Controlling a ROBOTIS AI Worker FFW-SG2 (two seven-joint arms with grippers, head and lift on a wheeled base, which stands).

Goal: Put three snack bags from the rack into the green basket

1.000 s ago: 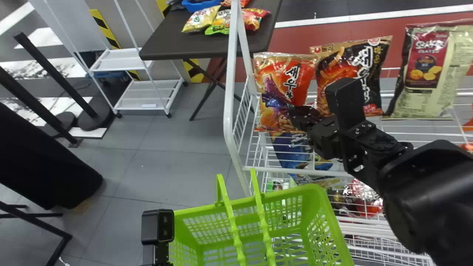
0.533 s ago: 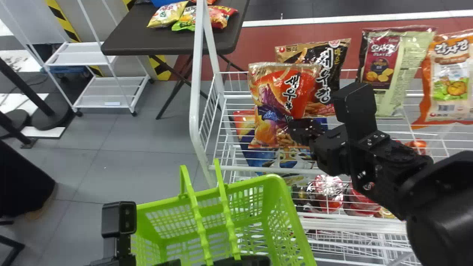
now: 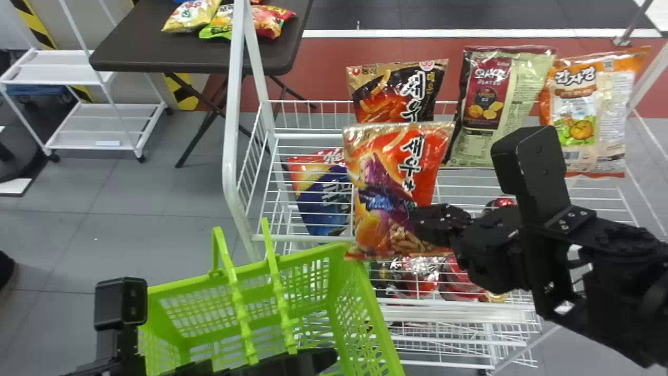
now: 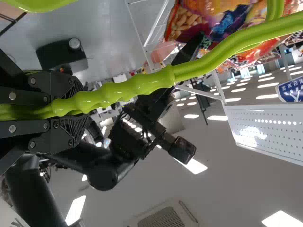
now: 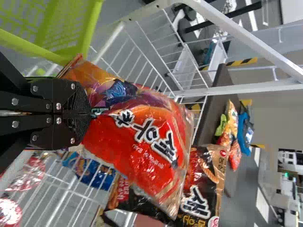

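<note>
just right of centre, the closed right gripper (image 3: 417, 224) pinches a red snack bag (image 3: 381, 172); the left gripper (image 4: 78, 109) clamps the handle (image 4: 142, 88) of the green basket (image 3: 313, 256). all three deliveries seem unfinished.

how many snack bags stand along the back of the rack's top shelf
3: black bag at left, maroon and cream bag in the middle, orange and white bag at right. The held bag may hide more.

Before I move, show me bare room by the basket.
Bare floor lies between the white cart and green basket. Crowded: the rack, where the red-orange bag in the right gripper is in front of the black bag.
</note>
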